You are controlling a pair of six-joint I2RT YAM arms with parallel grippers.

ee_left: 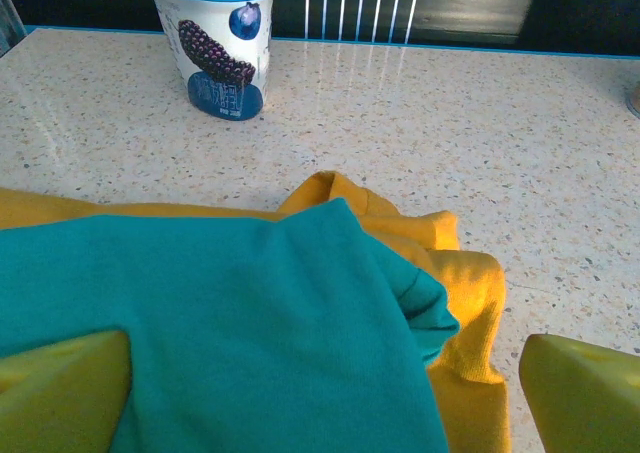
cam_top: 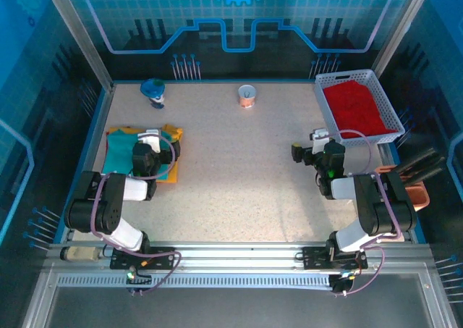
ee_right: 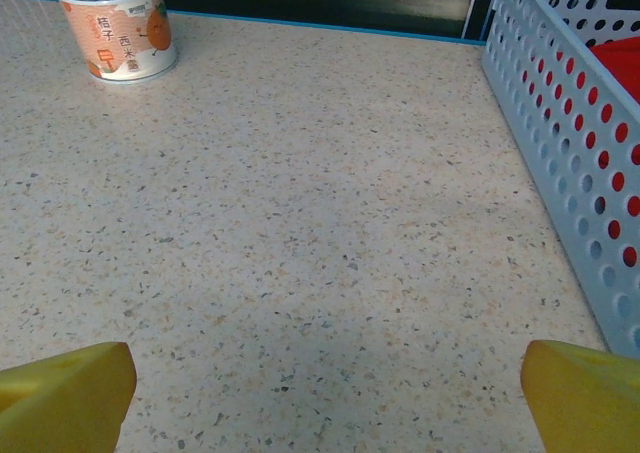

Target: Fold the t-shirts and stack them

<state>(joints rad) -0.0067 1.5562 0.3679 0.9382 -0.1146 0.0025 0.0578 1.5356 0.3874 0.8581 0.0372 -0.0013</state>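
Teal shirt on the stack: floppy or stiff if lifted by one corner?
Likely floppy: the teal shirt drapes in soft folds and would probably unfold. Thin cloth, so probably light. Lying on the yellow-orange shirt, it may drag that along.

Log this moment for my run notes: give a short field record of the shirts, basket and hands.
teal shirt: lying on the yellow shirt, left side of the table
yellow shirt: under the teal one, edges showing
red shirt: bunched in the basket, far right
left hand: open, at the teal shirt
right hand: open, over bare table beside the basket
other: cup and can near the far edge
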